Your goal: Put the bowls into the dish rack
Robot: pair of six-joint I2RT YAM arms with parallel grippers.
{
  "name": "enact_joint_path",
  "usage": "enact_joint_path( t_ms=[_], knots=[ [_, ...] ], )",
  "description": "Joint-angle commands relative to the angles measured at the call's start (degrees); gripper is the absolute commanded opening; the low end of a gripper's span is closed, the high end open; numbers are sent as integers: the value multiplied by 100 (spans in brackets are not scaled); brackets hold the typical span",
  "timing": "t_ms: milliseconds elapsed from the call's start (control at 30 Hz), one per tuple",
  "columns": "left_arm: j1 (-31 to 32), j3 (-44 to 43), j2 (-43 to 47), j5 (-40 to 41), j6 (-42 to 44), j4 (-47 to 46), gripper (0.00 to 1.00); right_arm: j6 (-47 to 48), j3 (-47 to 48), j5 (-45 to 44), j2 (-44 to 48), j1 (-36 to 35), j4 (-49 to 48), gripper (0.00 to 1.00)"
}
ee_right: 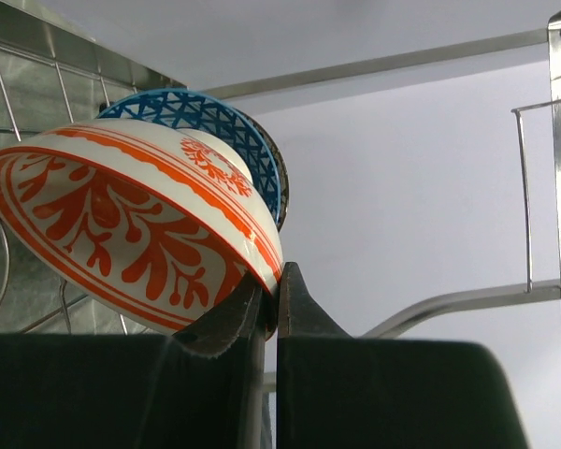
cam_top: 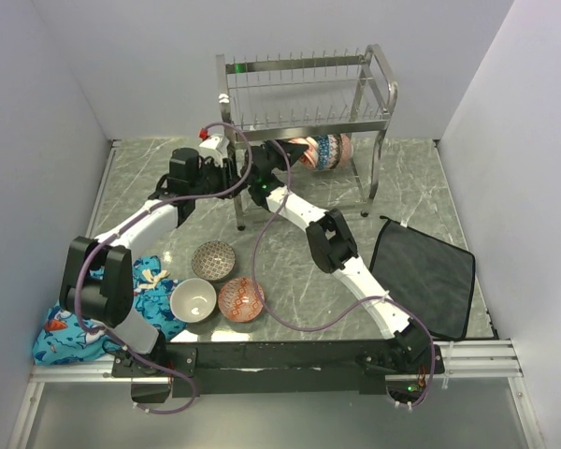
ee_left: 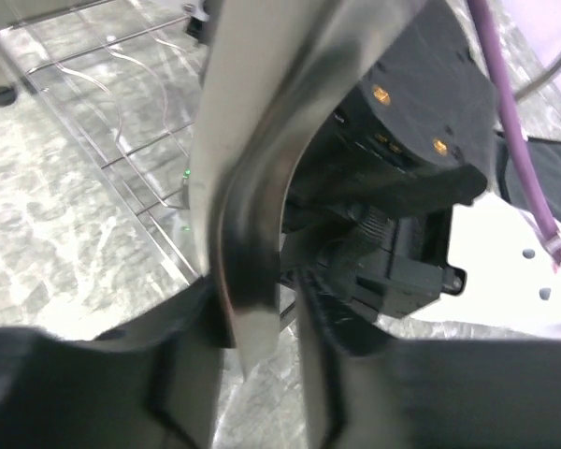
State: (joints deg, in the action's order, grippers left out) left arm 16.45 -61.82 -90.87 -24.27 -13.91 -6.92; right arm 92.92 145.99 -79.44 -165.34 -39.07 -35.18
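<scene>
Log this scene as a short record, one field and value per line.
rack: dish rack, upright at the far side of the table
bowls in rack: red-orange bowl and blue bowl, on edge, lower tier
bowls on table: brown-grey bowl, cream-white bowl, pinkish-red bowl, upright, near the arm bases
right pincer: shut on the red-orange bowl's rim
left pincer: straddles a rack post; grip unclear
other: blue cloth near left, dark mat at right

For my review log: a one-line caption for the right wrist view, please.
Right jaws pinch the rim of an orange-patterned bowl, a blue-latticed bowl close behind it, inside the steel rack.
</scene>
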Motion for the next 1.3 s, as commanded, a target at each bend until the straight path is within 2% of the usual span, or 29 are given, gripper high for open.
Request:
enact_joint_path(
  t_ms=[0,133,467,567,600,700,767,800,867,900,933,1267],
  knots=[
    [446,170,359,-675,-50,-108,30,41,184,-133,-51,-75,-138,0],
    [596,355,544,-658,-155,-196,18,252,166,-186,10,-40,-349,0],
    [640,478,790,-438,-59,-38,22,349,-97,-555,186,-13,-349,0],
    [640,478,799,-350,-85,-20,32,489,-97,-608,160,-39,-472,0],
    [640,478,816,-307,-77,-3,40,446,-106,-617,160,-39,-455,0],
    [649,504,852,-157,-24,76,53,350,-220,-617,247,-48,-367,0],
    [649,505,896,-87,20,129,57,367,-282,-591,274,-39,-384,0],
    [641,505,904,-69,20,147,59,402,-273,-590,265,-39,-393,4],
    [640,522,922,-51,29,138,60,489,-290,-573,265,-57,-542,19],
    [649,513,922,-34,29,138,61,629,-326,-547,274,-48,-630,60],
    [641,531,931,-34,29,129,61,674,-387,-546,317,-57,-718,67],
    [649,663,1062,-34,-15,6,63,885,-651,-643,643,-39,-1104,67]
  ],
)
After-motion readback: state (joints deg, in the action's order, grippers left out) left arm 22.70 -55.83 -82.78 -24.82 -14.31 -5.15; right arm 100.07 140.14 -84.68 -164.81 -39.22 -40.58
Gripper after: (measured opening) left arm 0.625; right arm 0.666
